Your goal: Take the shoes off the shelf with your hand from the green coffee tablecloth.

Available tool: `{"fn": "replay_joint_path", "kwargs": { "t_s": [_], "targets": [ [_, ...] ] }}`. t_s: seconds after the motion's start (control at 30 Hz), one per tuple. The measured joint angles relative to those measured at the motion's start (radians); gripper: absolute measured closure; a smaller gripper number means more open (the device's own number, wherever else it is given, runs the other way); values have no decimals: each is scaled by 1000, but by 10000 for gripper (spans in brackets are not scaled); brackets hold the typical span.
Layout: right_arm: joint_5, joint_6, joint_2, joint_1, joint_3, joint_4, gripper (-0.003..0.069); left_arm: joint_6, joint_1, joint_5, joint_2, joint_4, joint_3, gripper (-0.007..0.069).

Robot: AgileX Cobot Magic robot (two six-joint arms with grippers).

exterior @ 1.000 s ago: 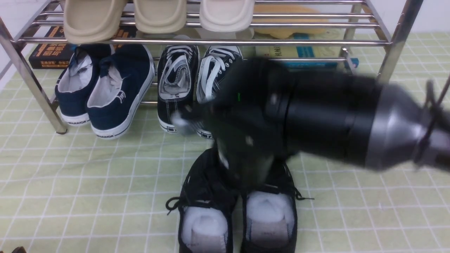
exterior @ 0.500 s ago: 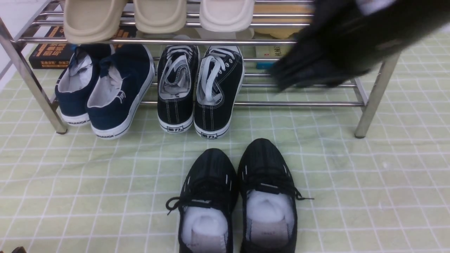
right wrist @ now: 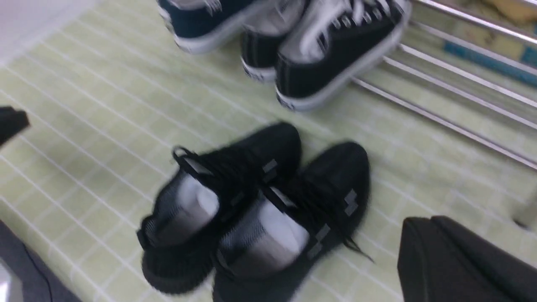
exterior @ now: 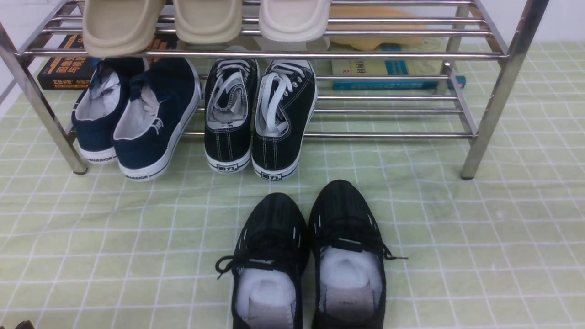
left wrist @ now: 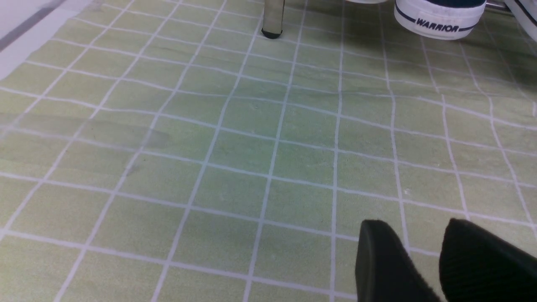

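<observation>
The black knit shoes [exterior: 343, 219] stand side by side on the green checked tablecloth [exterior: 480, 237], just in front of the steel shelf [exterior: 388, 135], toes toward it. White paper fills them. They also show, blurred, in the right wrist view [right wrist: 251, 201]. The black hand is out of view. My left gripper [left wrist: 423, 235] is open and empty, low over bare cloth [left wrist: 251, 147] near a shelf leg [left wrist: 273, 16]. My right gripper [right wrist: 428, 228] is shut and empty, above the cloth beside the shoes.
The shelf's lower tier holds navy white-soled sneakers [exterior: 137, 119] and black canvas sneakers with white laces [exterior: 256, 119]; its right part is bare bars. Beige slippers [exterior: 205, 18] sit on the top tier. Books [exterior: 64, 68] lie behind the shelf.
The black hand was over the black knit shoes, then rose to the upper right and left the front view. The shoes stay where they were on the cloth.
</observation>
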Motion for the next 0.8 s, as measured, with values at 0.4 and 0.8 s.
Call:
{"fn": "replay_joint_path", "kwargs": {
  "t_s": [0.4,0.8],
  "targets": [
    [-756,35,-79,0,508,-8,666,0,0,0,0,0,0,385],
    [-775,36,-79,0,566,-11,661,0,0,0,0,0,0,385]
  ]
}}
